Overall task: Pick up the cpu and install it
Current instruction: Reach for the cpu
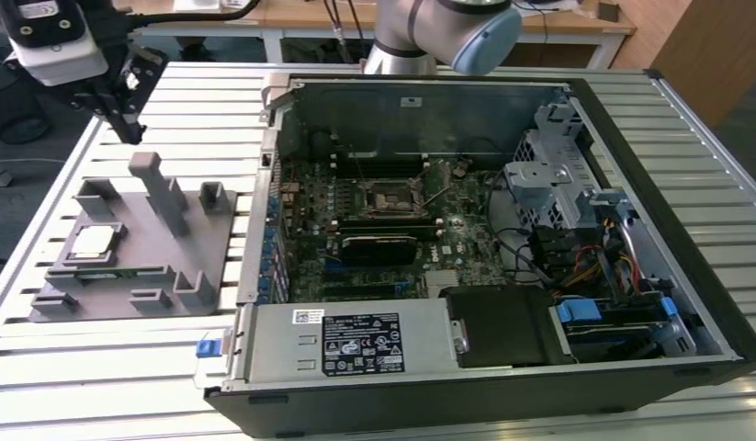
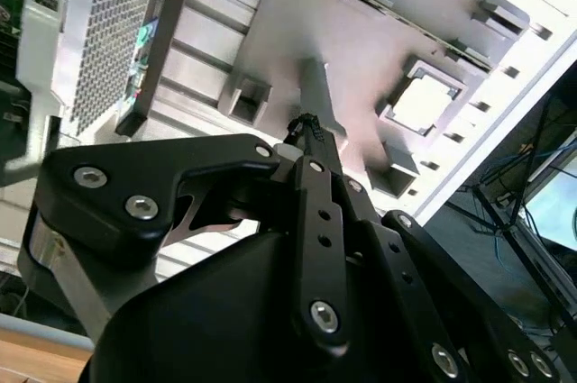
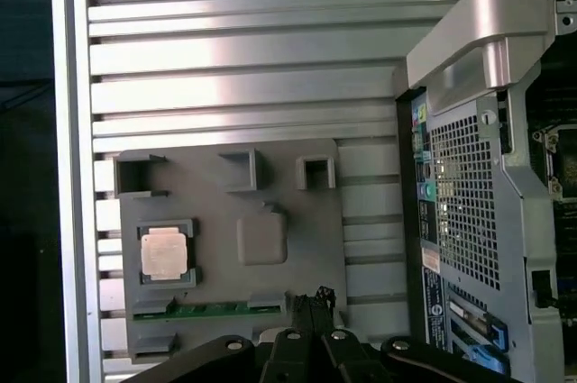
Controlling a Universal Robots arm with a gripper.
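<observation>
**Desk** (image 1: 108,367): slatted metal surface that carried everything below.

**Computer case** (image 1: 476,404): black tower laid on its side with the panel off, on the exterior view's right. The circuit board lay exposed inside. Its square black socket frame (image 1: 387,196) sat near the middle of the board with a hollow centre.

**Holder** (image 1: 169,276): grey moulded tray with upright posts and pockets, flat on the desk just beside the case, on the exterior view's left.

**Cpu** (image 1: 94,241): small silver-grey square chip, lying flat in a square pocket of the holder, well apart from the socket frame. It also showed in both wrist views (image 3: 164,251) (image 2: 422,104), with nothing touching it.

**Memory stick** (image 3: 207,309): long narrow green strip, seated in a slot of the holder near the cpu.

**Tool** (image 1: 123,127): black fingers on the arm's end, hung in the air above the holder's far end, apart from the cpu. In both wrist views (image 3: 311,297) (image 2: 309,131) the fingers appeared pressed together with nothing between them.

**Arm** (image 1: 445,32): grey jointed body behind the case.
</observation>
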